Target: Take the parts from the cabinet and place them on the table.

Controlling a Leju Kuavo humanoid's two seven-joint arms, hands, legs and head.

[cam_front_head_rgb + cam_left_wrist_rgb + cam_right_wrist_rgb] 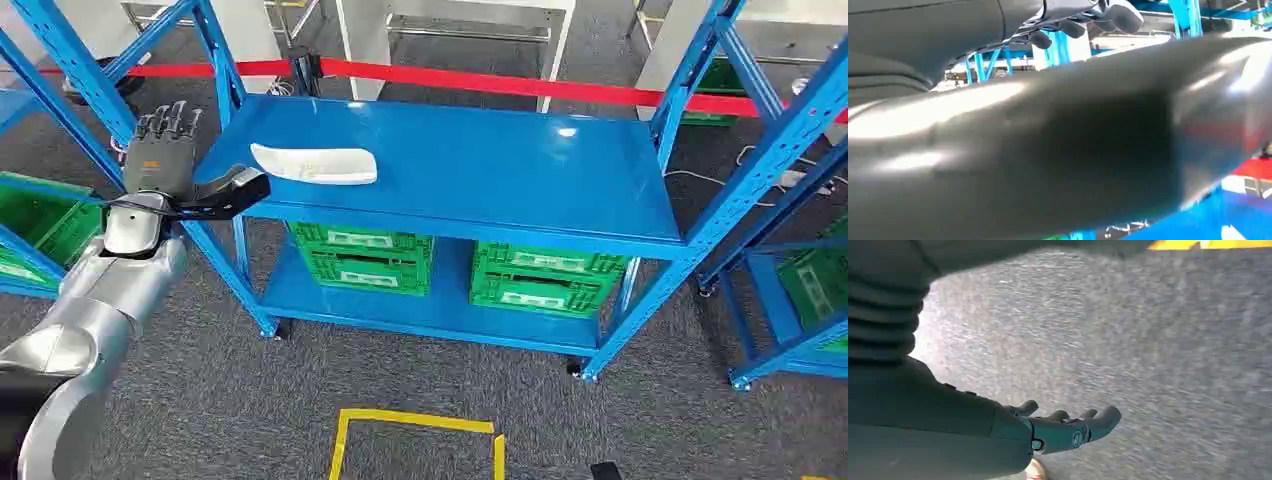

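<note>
The humanoid's left hand (160, 150), raised at the left end of a blue steel shelving unit (480, 160), holds nothing; the black camera mount at its wrist juts towards the front left corner of the unit's top shelf, its tip over the shelf's front edge. In the left wrist view the hand's own glossy thumb lies close across the lens, with the hand's dark fingers (1073, 27) above it against blue uprights. A white elongated part (315, 164) lies flat on the top shelf near its left front, just beyond the camera mount's tip; whether the two touch cannot be told. On the lower shelf, two stacks of green plastic crates (365, 257) stand side by side, the second stack (545, 278) to the right. More blue racks flank the unit, and a red barrier tape (520, 85) runs behind it. Yellow floor tape (415, 425) marks a square on the grey carpet in front. The right hand (1063, 427) hangs over the grey carpet (1128, 340), fingers loosely apart and slightly curled, holding nothing.
</note>
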